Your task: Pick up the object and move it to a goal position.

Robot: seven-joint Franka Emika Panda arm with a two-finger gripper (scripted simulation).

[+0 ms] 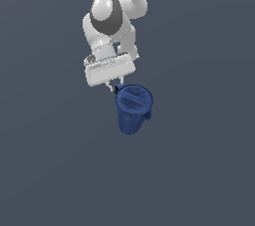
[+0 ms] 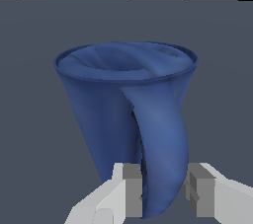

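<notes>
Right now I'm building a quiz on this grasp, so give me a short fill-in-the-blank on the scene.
1. The pitcher is coloured dark ____.
2. In the wrist view, the two fingers sit either side of the pitcher's ____.
3. The arm is coloured ____.
4. The number of pitchers in view is ____.

Missing words: blue; handle; white; one.

Dim, even simulator lighting; no cast shadows or glare. Both renders soft, low-resolution, jagged at edges.
</notes>
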